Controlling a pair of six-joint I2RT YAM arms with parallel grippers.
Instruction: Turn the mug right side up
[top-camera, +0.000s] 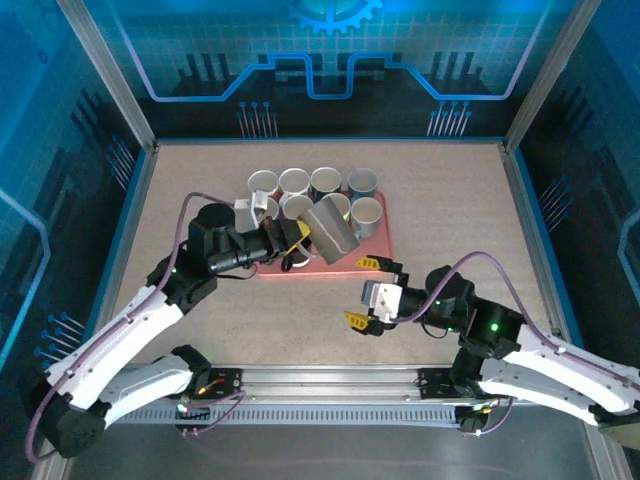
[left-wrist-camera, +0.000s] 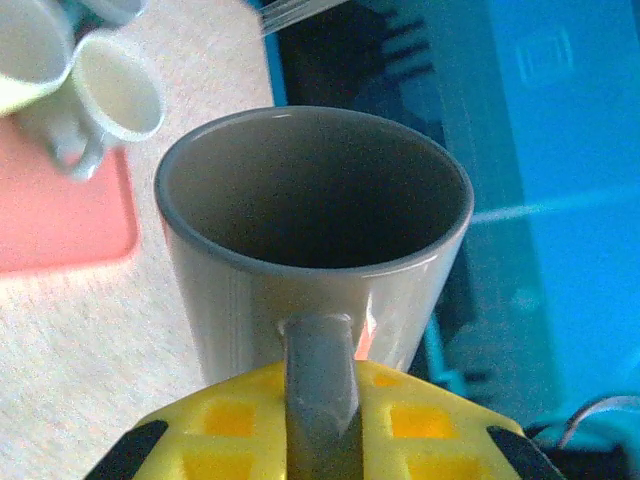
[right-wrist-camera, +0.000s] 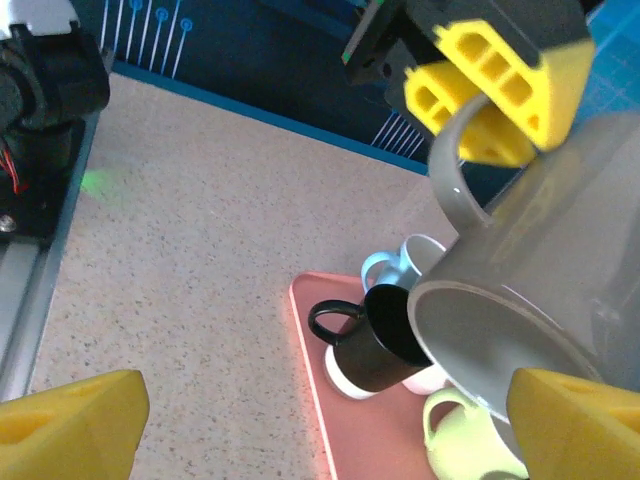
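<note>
**mugflip_q:** quick q, where's the grey mug (top-camera: 331, 232) rn and who's got it?

**yam_lurker:** It's up in the air. The left gripper (left-wrist-camera: 320, 425) is clamped on its handle (left-wrist-camera: 320, 370), one yellow finger (left-wrist-camera: 230, 425) each side. The mug body sticks out just past the tips, and the wrist cam looks right into its mouth. From the top cam it's tilted, not mouth-up yet, so IMO it's mid-flip. The pink tray (left-wrist-camera: 60, 225) w/ the other mugs (top-camera: 310, 182) sits right below and beyond those fingertips.

**mugflip_q:** and the right gripper (top-camera: 362, 292)?

**yam_lurker:** Jaws spread wide w/ nothing between them, well apart from the mug. The tray is out ahead of its tips, and the gripper's still moving.

**mugflip_q:** what's gonna bite it from here?

**yam_lurker:** The grip, tbh. It's handle-only, so the whole weight hangs off one thin loop. If the wrist rolls fast, the mug could pivot between the pads or slide out.

2nd thing is what's under it. A black mug (right-wrist-camera: 375, 350) sits right below the tips, and the tray looks packed. A drop or a low swing would clip rims and knock stuff over.

3rd is the set-down. If the base lands tilted, letting go tips it. I'd go for bare table (top-camera: 450, 200) beside the tray, but that's just my guess.
</note>
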